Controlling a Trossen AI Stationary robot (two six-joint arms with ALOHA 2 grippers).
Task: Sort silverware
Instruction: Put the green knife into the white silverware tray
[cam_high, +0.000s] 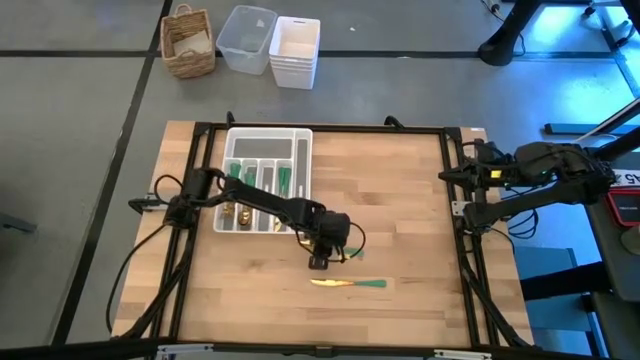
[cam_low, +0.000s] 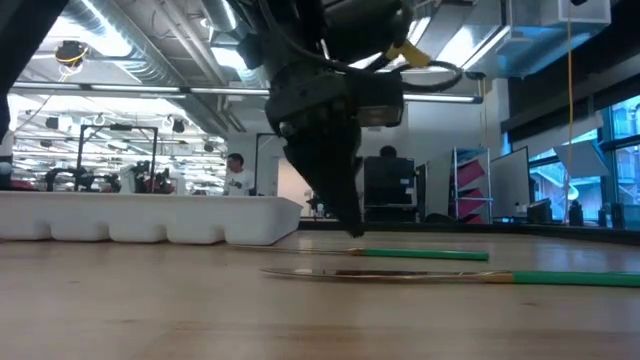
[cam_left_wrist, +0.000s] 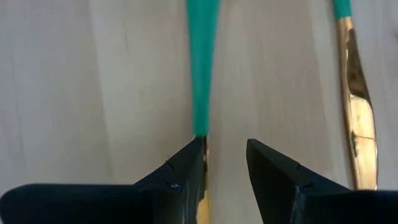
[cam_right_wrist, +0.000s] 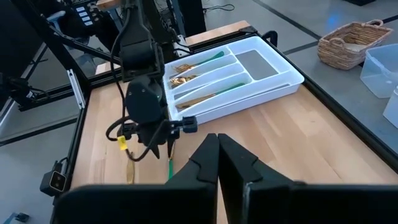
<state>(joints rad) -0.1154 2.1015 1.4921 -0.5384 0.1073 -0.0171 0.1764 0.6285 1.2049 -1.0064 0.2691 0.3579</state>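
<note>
One green-handled piece (cam_left_wrist: 200, 68) lies on the bare wood directly under the left gripper (cam_left_wrist: 225, 163), just off the tray's (cam_high: 302, 180) five-o'clock corner. In the left wrist view its long axis runs straight ahead, toward twelve o'clock, with one fingertip (cam_left_wrist: 186, 165) touching its gold end and the other standing clear beside it (jaws parted, nothing gripped, as far as I can judge). A second piece (cam_high: 348, 284) lies parallel, at six o'clock from the gripper in the high view. The right gripper (cam_right_wrist: 219, 155) waits shut and empty, well off at three o'clock.
</note>
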